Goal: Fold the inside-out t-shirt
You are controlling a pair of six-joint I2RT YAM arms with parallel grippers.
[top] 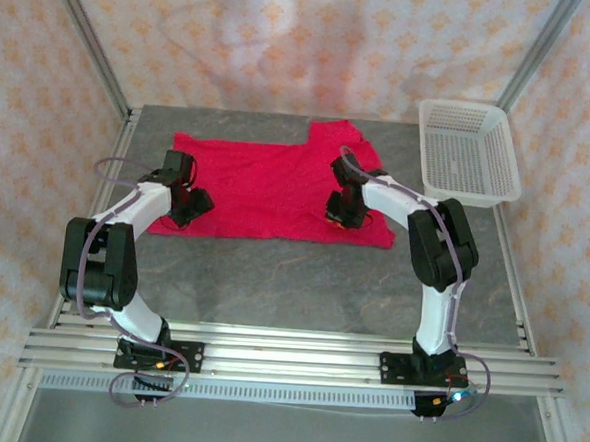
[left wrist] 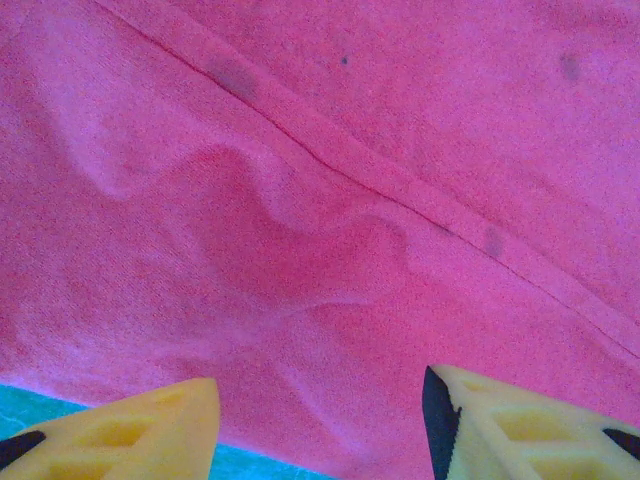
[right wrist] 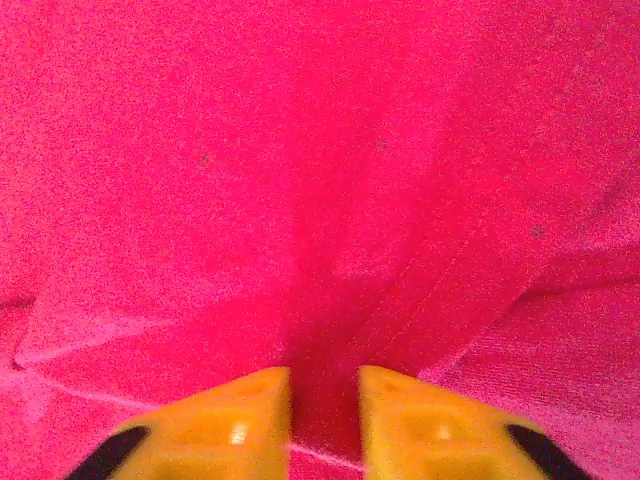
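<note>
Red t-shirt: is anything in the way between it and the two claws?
Nothing visible. The left gripper hangs open right over the near edge of the red t-shirt, and the right gripper is still closing over it.

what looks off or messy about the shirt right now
No tear shows. The t-shirt lies unevenly: a flap juts past its far edge on the right. A rumpled bump sits near the hem by the left claw, and a few dark specks mark the seam band.
</note>
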